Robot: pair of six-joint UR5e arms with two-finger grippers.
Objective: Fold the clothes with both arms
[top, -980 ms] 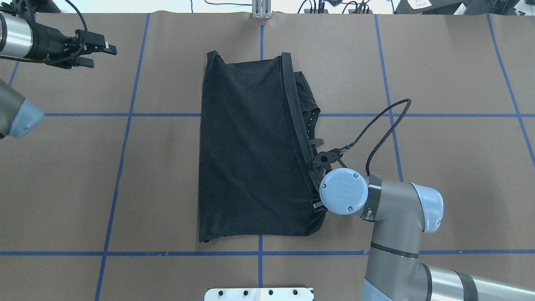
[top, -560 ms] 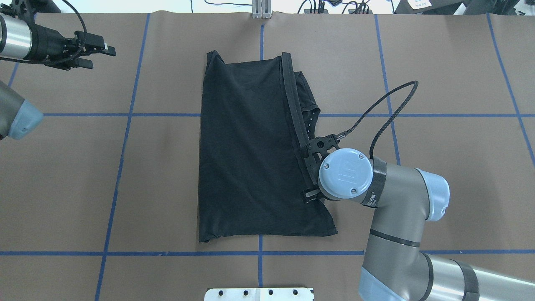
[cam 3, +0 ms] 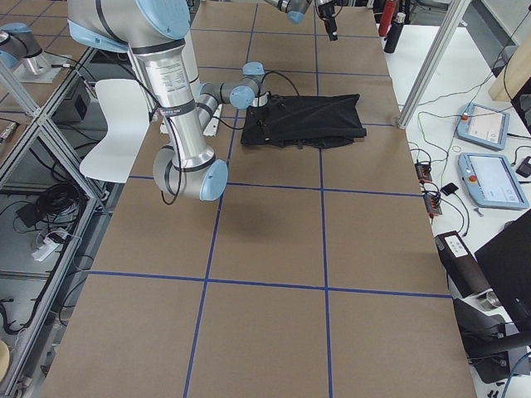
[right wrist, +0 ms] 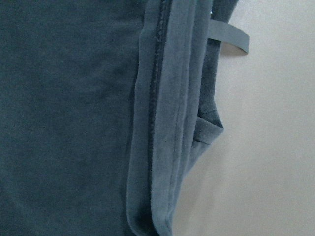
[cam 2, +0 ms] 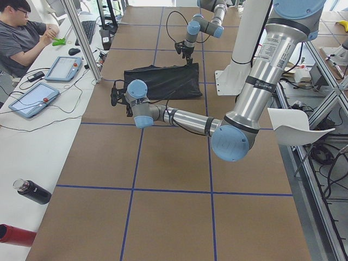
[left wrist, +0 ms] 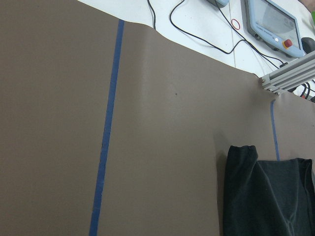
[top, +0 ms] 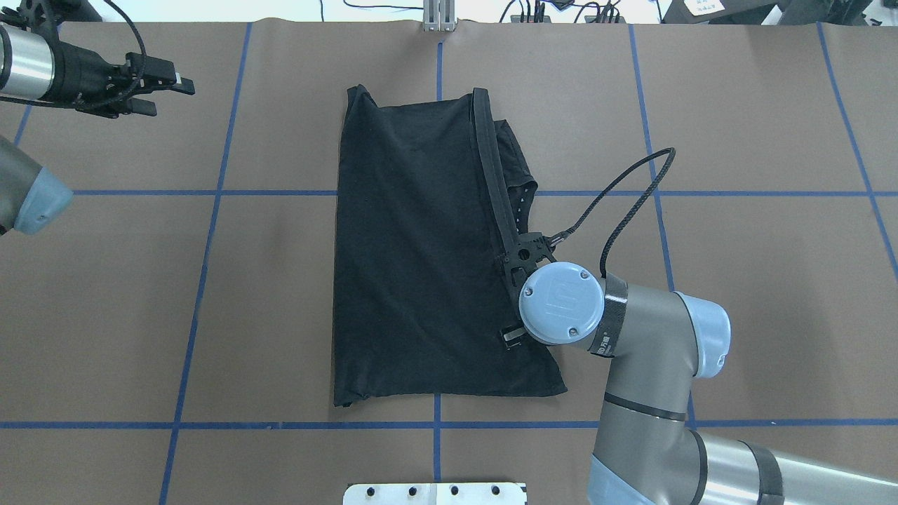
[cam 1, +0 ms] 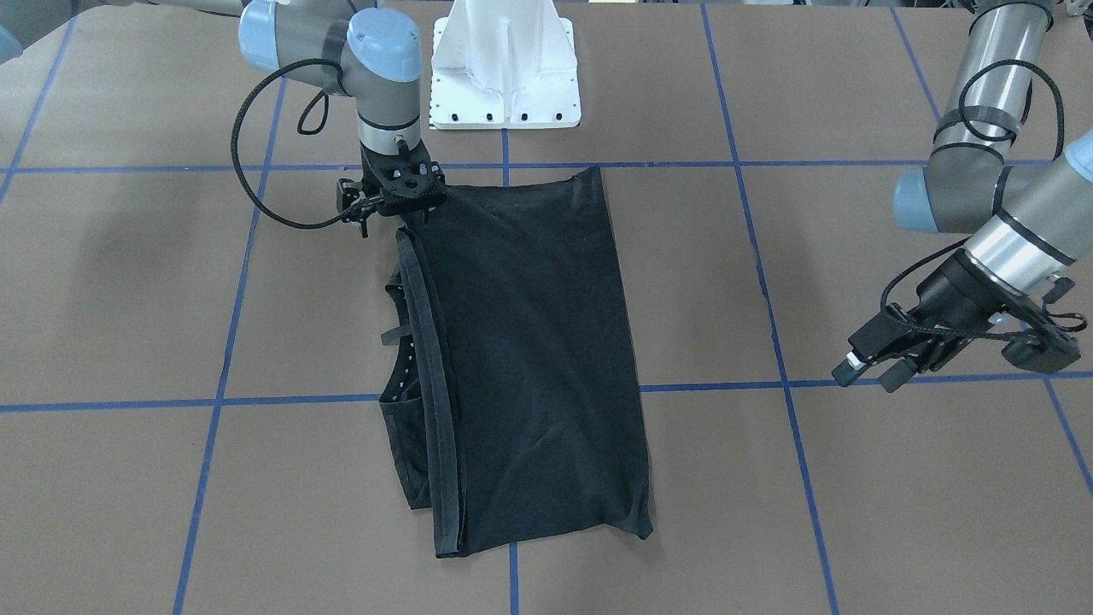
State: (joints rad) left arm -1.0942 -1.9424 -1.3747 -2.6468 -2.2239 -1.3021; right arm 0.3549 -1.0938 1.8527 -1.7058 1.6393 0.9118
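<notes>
Brown paper crossed with blue tape lines (cam 1: 128, 282) covers the table. From the front, the black T-shirt (cam 1: 529, 342) lies mid-table, folded into a long strip. Its hem band and a bunched sleeve are stacked loosely along the robot's right side. The right gripper (cam 1: 406, 209) points down onto that edge at the end near the robot. Its jaws are open, so they do not pinch cloth. The left gripper (cam 1: 871, 371) hangs well apart on the robot's left, jaws parted and empty.

Overhead, the right wrist covers the contact point. If cloth gets caught there, a lift could drag the top layer and undo the fold.

Both side views show the shirt lying flat.

The left wrist camera shows only one shirt corner beyond bare paper. With that arm so far off, a one-armed pull would likely skew the strip.

The right wrist camera shows the hem band overhanging lower layers, with a loose strap (right wrist: 229, 38) sticking out. A finger could snag the strap or take just one layer.
</notes>
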